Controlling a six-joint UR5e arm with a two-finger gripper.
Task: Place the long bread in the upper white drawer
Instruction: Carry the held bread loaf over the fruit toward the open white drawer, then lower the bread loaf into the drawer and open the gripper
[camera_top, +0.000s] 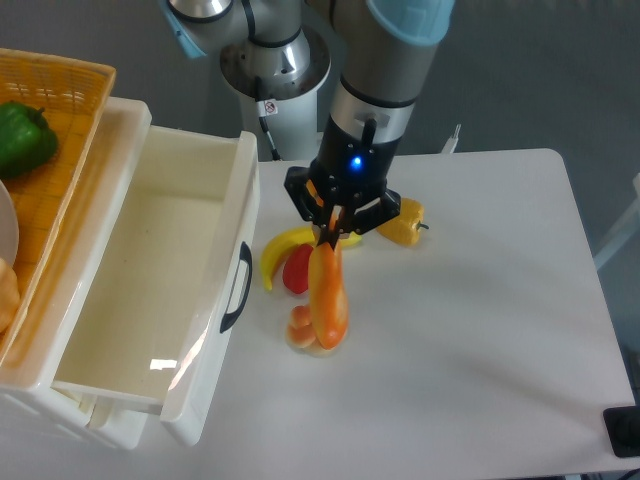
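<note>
My end effector (335, 222) was clamped on the long bread (328, 297) by its upper end; it hung below, rigid, glossy, likely light and slippery.

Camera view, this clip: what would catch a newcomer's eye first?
First the long bread, hanging almost upright from the gripper above the middle of the table, in front of the knotted bun, red pepper and banana. Next the upper white drawer at the left, pulled open with nothing visible inside. A yellow pepper lies just right of the gripper.
</note>
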